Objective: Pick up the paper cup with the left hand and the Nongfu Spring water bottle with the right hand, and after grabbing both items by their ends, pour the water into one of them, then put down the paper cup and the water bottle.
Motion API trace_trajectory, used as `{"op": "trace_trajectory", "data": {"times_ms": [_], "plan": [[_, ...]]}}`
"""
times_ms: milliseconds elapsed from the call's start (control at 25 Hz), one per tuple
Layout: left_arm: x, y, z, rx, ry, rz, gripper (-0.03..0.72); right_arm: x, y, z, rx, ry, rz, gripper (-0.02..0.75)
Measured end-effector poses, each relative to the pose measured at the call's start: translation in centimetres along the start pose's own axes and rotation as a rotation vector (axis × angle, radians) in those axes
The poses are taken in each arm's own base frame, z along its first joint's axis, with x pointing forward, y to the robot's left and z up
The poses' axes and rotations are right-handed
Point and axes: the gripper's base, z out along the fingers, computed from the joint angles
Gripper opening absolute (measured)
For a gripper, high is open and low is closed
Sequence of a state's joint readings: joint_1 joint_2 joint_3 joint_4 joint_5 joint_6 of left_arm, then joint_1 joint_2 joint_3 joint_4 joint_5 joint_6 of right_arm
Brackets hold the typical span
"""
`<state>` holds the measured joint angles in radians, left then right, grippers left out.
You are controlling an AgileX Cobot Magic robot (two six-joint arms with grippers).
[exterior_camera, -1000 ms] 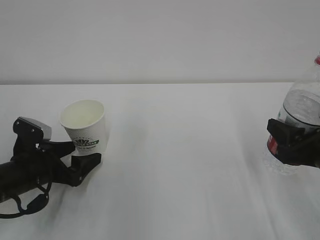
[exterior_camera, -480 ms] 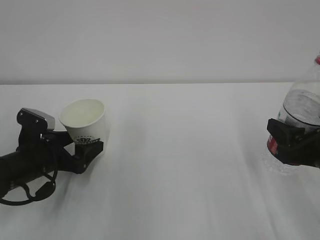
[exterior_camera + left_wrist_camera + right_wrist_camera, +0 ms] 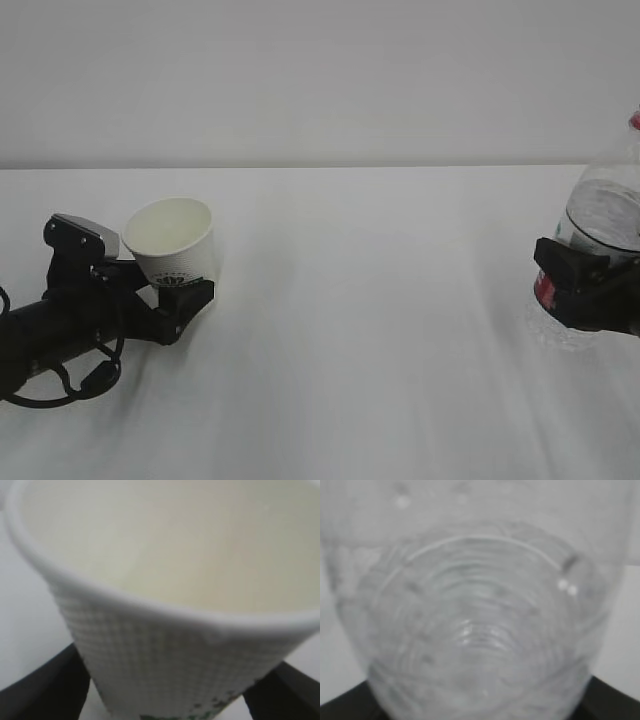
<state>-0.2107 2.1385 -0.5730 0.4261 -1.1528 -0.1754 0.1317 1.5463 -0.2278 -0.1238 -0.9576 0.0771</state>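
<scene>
White ribbed paper is what your left hand (image 3: 178,300) has yet to grip: the small tapered paper cup (image 3: 172,243) with the dark green logo sits between its black fingers (image 3: 45,690), which are open near the base, and stands upright with its cream mouth facing up, at the left of the white table (image 3: 370,330). Your right hand (image 3: 590,292) is closed around the lower body of the clear Nongfu Spring water bottle (image 3: 600,240) with the red-and-white label, at the far right edge, well apart from the cup. Before you pour, grip the cup so its rim faces up, keep the squeeze gentle so the thin wall does not buckle, and bring both items toward the middle with the bottle's neck above the cup. Whether the bottle's base touches the table you cannot tell, since the view cuts it off. Compared with a second ago, the left arm has risen slightly and shifted right; the bottle has not moved.
</scene>
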Motion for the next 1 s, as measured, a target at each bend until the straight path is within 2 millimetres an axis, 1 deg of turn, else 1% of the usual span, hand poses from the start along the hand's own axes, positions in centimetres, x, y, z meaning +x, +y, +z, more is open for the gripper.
{"op": "trace_trajectory", "data": {"times_ms": [800, 1000], "plan": [[-0.05, 0.24, 0.02, -0.032, -0.006, -0.013, 0.693, 0.00, 0.00, 0.00, 0.000, 0.000, 0.000, 0.453], [-0.69, 0.34, 0.64, -0.027, -0.033, -0.001, 0.693, 0.00, 0.00, 0.00, 0.000, 0.000, 0.000, 0.453]]}}
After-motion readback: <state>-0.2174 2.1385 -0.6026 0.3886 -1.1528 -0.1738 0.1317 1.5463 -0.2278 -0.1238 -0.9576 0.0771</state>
